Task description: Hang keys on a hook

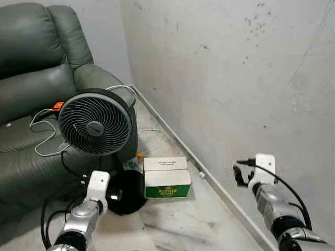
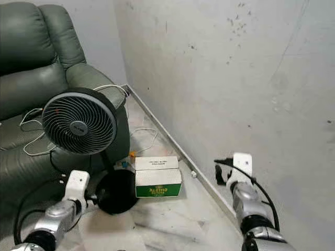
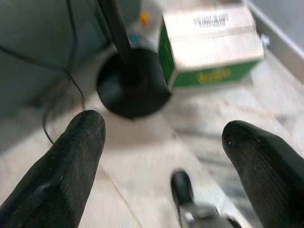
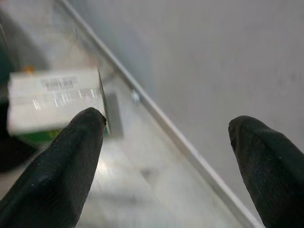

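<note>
Sofa (image 1: 31, 104) at nine o'clock, cables strewn on its seat. Fan (image 1: 95, 124) stands before it; left tool (image 3: 161, 156) hovers wide above the fan's base. Cardboard box (image 1: 166, 177) sits shut, contents unseen. Right tool (image 4: 166, 156), at four o'clock, gapes wide and empty toward the wall (image 1: 235, 78), apparently searching; I cannot locate keys or hook.

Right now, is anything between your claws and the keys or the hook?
Cannot tell: I can't make out keys or a hook. Both claws, left claw and right claw, are open and empty over the floor near the fan and box.
</note>
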Controlling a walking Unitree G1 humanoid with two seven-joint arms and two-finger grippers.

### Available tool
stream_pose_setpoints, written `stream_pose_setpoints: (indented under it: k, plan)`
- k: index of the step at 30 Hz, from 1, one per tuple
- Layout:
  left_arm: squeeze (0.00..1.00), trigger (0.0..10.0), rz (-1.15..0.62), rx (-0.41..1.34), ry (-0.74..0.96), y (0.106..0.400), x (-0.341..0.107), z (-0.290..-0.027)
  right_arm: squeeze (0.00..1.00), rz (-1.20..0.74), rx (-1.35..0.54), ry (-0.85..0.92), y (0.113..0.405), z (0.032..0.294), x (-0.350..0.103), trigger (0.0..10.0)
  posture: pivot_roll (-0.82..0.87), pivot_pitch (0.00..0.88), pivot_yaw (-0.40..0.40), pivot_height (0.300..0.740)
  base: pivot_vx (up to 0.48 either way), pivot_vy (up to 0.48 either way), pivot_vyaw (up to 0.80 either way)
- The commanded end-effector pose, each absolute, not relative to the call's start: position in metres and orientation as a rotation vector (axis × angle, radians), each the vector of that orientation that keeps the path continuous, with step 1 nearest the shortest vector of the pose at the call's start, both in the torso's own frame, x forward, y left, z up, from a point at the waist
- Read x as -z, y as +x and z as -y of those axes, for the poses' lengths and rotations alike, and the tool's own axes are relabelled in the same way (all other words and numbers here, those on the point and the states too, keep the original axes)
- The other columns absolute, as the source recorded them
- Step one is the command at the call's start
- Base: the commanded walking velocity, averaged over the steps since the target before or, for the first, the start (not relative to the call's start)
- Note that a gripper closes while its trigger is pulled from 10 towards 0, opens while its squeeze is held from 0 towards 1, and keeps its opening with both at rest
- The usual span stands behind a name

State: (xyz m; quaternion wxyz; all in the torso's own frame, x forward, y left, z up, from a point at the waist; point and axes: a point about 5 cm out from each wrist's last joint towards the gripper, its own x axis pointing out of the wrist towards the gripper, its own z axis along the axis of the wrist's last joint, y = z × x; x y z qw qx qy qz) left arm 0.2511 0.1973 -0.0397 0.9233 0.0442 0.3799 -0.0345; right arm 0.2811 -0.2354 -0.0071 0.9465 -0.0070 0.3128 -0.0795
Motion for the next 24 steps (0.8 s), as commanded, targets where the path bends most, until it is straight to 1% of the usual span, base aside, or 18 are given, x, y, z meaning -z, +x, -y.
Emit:
stream_pose_setpoints:
  k: [1,2,3,5,7,11,24]
  plan:
    - [0.0,10.0,-0.837,0.042,0.109,0.239,0.049,-0.203,0.0,-0.734,0.148,-0.037,0.264,0.231,0.025,10.0,-0.01,0.0,-0.012,0.74,0.0,0.0,0.0]
    - [0.0,10.0,-0.873,0.03,0.122,0.231,0.055,-0.205,0.0,-0.758,0.139,-0.043,0.259,0.229,0.03,10.0,-0.01,0.0,-0.012,0.74,0.0,0.0,0.0]
    - [0.0,10.0,-0.873,0.03,0.122,0.231,0.055,-0.205,0.0,-0.758,0.139,-0.043,0.259,0.229,0.03,10.0,-0.01,0.0,-0.012,0.74,0.0,0.0,0.0]
    - [0.0,10.0,-0.922,0.021,0.134,0.217,0.063,-0.209,0.0,-0.82,0.131,-0.048,0.244,0.225,0.042,10.0,-0.01,0.0,-0.017,0.74,0.0,0.0,0.0]
    - [0.0,10.0,-0.932,0.019,0.133,0.214,0.065,-0.21,0.0,-0.834,0.13,-0.051,0.24,0.224,0.045,10.0,-0.02,0.0,-0.019,0.74,0.0,0.0,0.0]
    - [0.0,10.0,-0.947,0.035,0.138,0.216,0.064,-0.208,0.0,-0.897,0.124,-0.096,0.241,0.228,0.044,10.0,-0.01,0.008,-0.015,0.74,0.0,0.0,0.0]
    - [0.0,10.0,-0.965,0.067,0.14,0.211,0.067,-0.209,0.0,-0.941,0.075,-0.135,0.237,0.226,0.048,10.0,-0.02,0.029,-0.002,0.74,0.0,0.0,0.0]
